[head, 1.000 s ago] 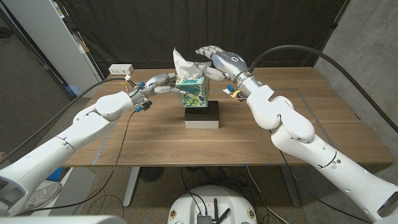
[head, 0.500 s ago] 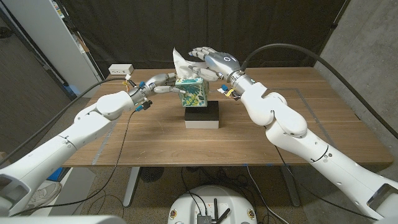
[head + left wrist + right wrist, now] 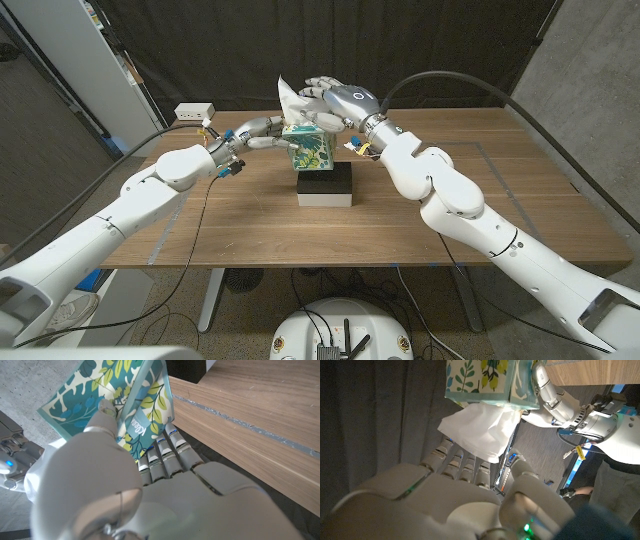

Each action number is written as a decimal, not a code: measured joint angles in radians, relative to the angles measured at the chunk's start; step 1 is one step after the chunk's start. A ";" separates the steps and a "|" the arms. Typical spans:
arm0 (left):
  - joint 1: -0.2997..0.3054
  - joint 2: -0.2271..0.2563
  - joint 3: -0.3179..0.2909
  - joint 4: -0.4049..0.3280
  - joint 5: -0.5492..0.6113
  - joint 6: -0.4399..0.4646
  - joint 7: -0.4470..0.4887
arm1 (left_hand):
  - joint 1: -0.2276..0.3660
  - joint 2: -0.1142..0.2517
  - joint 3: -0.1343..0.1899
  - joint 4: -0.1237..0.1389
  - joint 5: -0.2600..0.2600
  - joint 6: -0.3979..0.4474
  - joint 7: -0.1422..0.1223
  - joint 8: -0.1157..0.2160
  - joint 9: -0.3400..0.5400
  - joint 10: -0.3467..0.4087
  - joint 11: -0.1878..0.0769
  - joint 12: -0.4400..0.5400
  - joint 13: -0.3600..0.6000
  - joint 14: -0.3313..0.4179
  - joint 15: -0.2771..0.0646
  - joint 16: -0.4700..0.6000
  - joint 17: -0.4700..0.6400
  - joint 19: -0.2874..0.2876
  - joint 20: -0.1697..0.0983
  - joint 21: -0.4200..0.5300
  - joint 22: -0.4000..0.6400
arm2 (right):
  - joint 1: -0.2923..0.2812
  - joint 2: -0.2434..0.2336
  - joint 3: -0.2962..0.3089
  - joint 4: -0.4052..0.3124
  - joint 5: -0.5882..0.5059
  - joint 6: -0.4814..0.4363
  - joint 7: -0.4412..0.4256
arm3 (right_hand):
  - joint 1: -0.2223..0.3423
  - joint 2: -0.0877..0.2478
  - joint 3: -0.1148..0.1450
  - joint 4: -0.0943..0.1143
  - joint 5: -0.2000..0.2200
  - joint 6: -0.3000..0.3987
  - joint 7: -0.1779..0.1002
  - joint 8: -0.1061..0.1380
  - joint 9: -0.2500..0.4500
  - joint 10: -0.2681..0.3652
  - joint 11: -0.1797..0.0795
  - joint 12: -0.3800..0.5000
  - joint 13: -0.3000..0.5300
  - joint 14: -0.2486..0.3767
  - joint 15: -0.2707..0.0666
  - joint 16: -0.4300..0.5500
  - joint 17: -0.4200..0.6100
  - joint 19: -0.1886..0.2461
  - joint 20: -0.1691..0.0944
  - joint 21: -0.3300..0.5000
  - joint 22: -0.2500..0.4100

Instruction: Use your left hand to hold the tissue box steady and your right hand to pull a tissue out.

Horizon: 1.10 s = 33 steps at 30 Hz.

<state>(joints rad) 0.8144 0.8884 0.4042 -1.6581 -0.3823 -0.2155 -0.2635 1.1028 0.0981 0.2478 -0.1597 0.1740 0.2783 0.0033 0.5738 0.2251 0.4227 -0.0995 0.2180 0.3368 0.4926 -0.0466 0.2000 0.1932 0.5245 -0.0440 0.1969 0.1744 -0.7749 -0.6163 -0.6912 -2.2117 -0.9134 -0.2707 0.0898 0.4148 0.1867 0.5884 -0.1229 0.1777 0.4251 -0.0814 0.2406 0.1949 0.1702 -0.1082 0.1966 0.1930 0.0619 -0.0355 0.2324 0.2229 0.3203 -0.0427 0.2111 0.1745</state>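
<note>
The tissue box point(image 3: 308, 148), teal with a leaf print, is held up above a black and white block point(image 3: 325, 186) at mid table. A white tissue point(image 3: 291, 99) sticks up out of its top. My left hand point(image 3: 262, 132) grips the box from its left side; in the left wrist view the thumb and fingers point(image 3: 165, 452) lie on two faces of the box point(image 3: 142, 397). My right hand point(image 3: 334, 96) hovers just above the box, fingers spread beside the tissue. In the right wrist view the tissue point(image 3: 480, 430) hangs between the fingers and thumb of my right hand point(image 3: 455, 502), not pinched.
The wooden table point(image 3: 500, 190) stretches wide on both sides of the block. A white power strip point(image 3: 195, 111) lies at the back left corner. A dark curtain hangs behind the table and a white cabinet point(image 3: 75, 70) stands at the far left.
My right hand has moved left over the box and closer to the tissue. The left hand and the box have stayed put.
</note>
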 measured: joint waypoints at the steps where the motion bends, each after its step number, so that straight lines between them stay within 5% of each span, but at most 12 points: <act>1: 0.000 0.000 0.000 0.000 -0.001 0.000 0.000 | 0.000 0.000 0.000 0.000 0.000 0.000 0.000 0.000 0.000 0.000 0.000 0.000 0.000 0.000 0.000 0.000 0.000 0.000 0.000 0.000 0.000 | 0.000 0.002 -0.002 0.004 -0.004 0.000 -0.005 | 0.010 0.006 0.001 -0.005 0.000 0.024 0.003 0.008 0.002 0.004 -0.004 0.000 0.000 0.001 0.000 0.005 -0.001 0.005 0.002 0.003 0.000; 6: 0.006 0.004 0.000 -0.010 -0.001 0.003 0.003 | 0.000 0.000 0.000 0.000 0.000 0.000 0.000 0.000 0.000 0.000 0.000 0.000 0.000 0.000 0.000 -0.001 0.000 -0.004 -0.001 0.000 0.000 | -0.003 0.007 -0.007 0.012 -0.019 0.002 -0.035 | 0.112 -0.001 0.015 -0.037 0.000 0.166 0.021 0.059 0.018 0.057 0.002 0.008 -0.003 0.036 -0.001 0.014 -0.009 0.045 0.000 0.011 0.000; 12: 0.021 0.014 -0.007 -0.028 -0.003 0.010 0.014 | 0.000 0.000 0.000 0.000 0.000 0.000 0.000 0.000 0.001 0.000 0.000 0.000 0.000 0.000 0.000 -0.001 0.000 -0.007 -0.004 0.000 0.000 | -0.015 0.014 -0.014 0.027 -0.049 0.010 -0.089 | 0.315 -0.004 0.036 -0.059 0.000 0.355 0.026 0.183 0.070 0.143 -0.001 0.015 0.001 0.093 -0.003 0.027 -0.014 0.090 -0.002 0.019 0.005; 16: 0.031 0.020 -0.012 -0.040 -0.004 0.013 0.019 | -0.005 0.004 0.007 -0.002 0.000 0.000 0.000 -0.001 0.001 0.000 0.000 0.000 0.000 0.000 0.000 -0.001 0.000 -0.007 -0.004 0.000 0.000 | -0.021 0.016 -0.018 0.033 -0.078 0.014 -0.132 | 0.373 -0.016 0.033 -0.063 0.000 0.408 0.028 0.228 0.089 0.181 -0.004 0.023 0.006 0.102 -0.001 0.031 -0.012 0.108 -0.005 0.025 0.005; 22: 0.045 0.027 -0.019 -0.053 -0.007 0.018 0.029 | -0.006 0.005 0.010 -0.001 0.000 0.000 0.000 -0.001 0.001 0.000 0.000 0.000 0.000 0.000 0.000 -0.001 0.000 -0.007 -0.004 0.000 0.000 | -0.038 0.020 -0.025 0.043 -0.121 0.017 -0.182 | 0.411 -0.022 0.019 -0.062 0.000 0.433 0.028 0.259 0.103 0.211 -0.010 0.023 0.006 0.116 -0.002 0.034 -0.011 0.122 -0.005 0.026 0.005; 33: 0.058 0.035 -0.025 -0.072 -0.008 0.022 0.036 | -0.006 0.005 0.010 -0.001 -0.001 0.000 0.000 -0.003 0.001 0.000 0.000 0.001 0.000 0.000 0.000 -0.001 -0.003 -0.007 -0.004 0.000 0.000 | -0.057 0.028 -0.032 0.063 -0.199 0.021 -0.274 | 0.445 -0.035 -0.001 -0.058 0.000 0.447 0.024 0.271 0.109 0.223 -0.022 0.023 0.006 0.126 -0.002 0.038 -0.011 0.132 -0.002 0.030 0.005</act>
<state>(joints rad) 0.8726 0.9234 0.3789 -1.7305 -0.3903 -0.1937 -0.2277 1.0969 0.1031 0.2574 -0.1611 0.1731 0.2781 0.0032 0.5708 0.2257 0.4227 -0.0995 0.2187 0.3365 0.4926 -0.0465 0.1993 0.1900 0.5175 -0.0477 0.1969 0.1743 -0.8322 -0.5886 -0.7234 -2.1492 -1.1123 -0.2500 -0.1839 0.8599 0.1516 0.5870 -0.1806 0.1777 0.8723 -0.0573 0.5112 0.3044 0.3935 -0.1304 0.2197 0.1993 0.1883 -0.0377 0.2701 0.2118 0.4528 -0.0444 0.2408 0.1794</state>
